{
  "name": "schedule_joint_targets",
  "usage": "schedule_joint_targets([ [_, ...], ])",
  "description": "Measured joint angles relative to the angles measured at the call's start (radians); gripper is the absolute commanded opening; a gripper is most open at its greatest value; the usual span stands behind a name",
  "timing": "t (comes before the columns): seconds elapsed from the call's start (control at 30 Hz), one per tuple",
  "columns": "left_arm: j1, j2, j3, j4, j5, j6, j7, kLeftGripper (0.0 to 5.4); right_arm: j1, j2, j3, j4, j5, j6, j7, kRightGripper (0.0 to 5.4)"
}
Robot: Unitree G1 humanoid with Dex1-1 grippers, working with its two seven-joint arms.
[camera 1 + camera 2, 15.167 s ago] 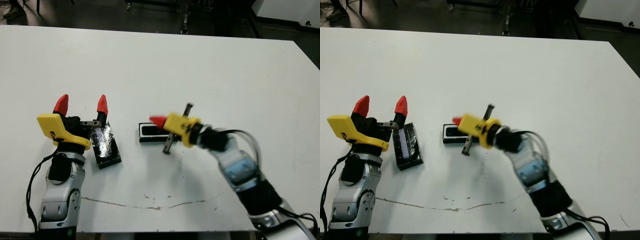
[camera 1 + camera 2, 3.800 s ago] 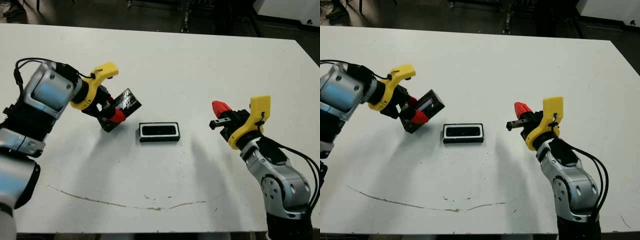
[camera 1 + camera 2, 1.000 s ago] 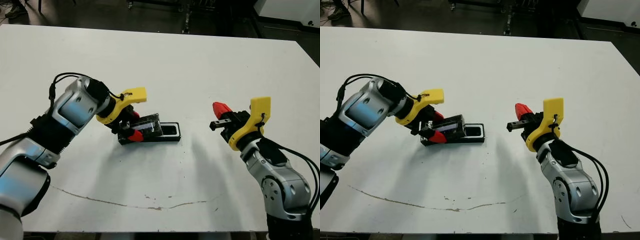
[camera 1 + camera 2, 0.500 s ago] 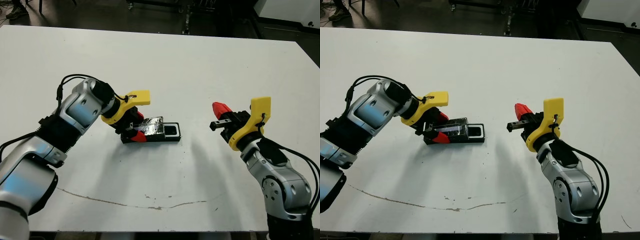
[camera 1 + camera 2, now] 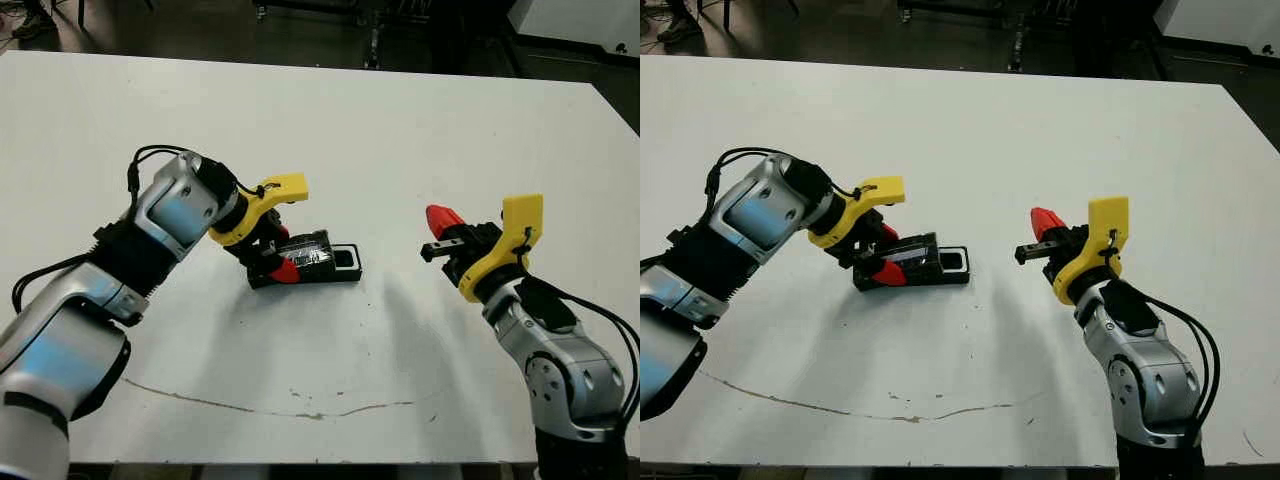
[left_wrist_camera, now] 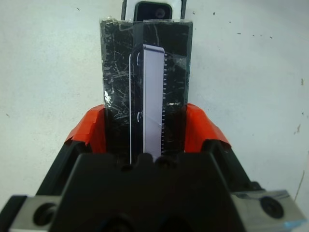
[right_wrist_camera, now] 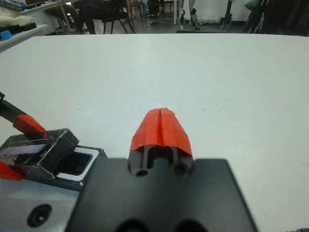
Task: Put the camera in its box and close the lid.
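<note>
Black and shiny, the lid (image 6: 147,92) sits pinched between the two red fingers (image 6: 91,128) of the left gripper (image 5: 278,262). One red tip presses on each long side, so the lid cannot slip out. The gripper holds it low over the box (image 5: 345,262), which rests on the white table (image 5: 400,140) just past the gripper's tips. The lid covers most of the box. Only the far end shows, with its white lining and a dark shape inside. That shape is probably the camera (image 6: 152,10), already in its place. I think the lid is held like this so it can slide or drop onto the box and shut it.

The lid's top is crinkly, like wrapped plastic, with many thin scratches. A pale purple printed stripe runs down its middle. It looks about as wide as the box, so it needs to line up well or it may catch on an edge.

The right gripper (image 7: 161,126) waits off to the side, well apart from the box. Its two red fingers are pressed together and hold nothing. It seems to be keeping out of the way.
</note>
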Motion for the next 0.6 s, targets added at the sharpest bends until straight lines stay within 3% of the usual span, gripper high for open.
schedule_joint_targets([
  [0.6,-0.029,-0.065,-0.022,0.027,0.012,-0.037,0.024,3.16,0.000,-0.001,-0.013,-0.017,0.013,0.021,-0.003,0.00],
])
